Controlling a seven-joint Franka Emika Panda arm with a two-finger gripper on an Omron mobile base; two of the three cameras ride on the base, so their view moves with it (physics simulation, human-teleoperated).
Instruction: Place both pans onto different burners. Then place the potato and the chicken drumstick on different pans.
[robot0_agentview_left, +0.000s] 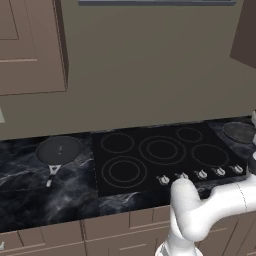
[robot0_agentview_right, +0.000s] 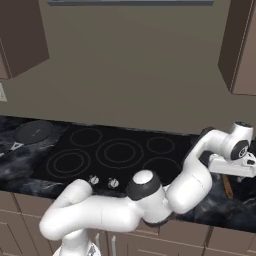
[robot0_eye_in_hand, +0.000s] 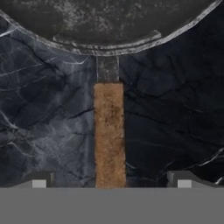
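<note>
1. The arm is reaching far right, its gripper (robot0_eye_in_hand: 111, 181) pointing down with jaws spread wide, gripping nothing.
2. The wooden handle (robot0_eye_in_hand: 109, 131) of the dark grey pan (robot0_eye_in_hand: 109, 22) is lying between the fingertips, on the marble counter (robot0_eye_in_hand: 43, 122) right of the cooktop (robot0_agentview_left: 160, 155).

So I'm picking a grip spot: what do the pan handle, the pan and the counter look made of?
The handle looks like wood: matte brown with a rough, grainy surface, joined by a short grey metal-looking neck. The pan looks like dark grey metal, dull and mottled, with a paler rim. The counter looks like polished black marble with thin white veins.
</note>
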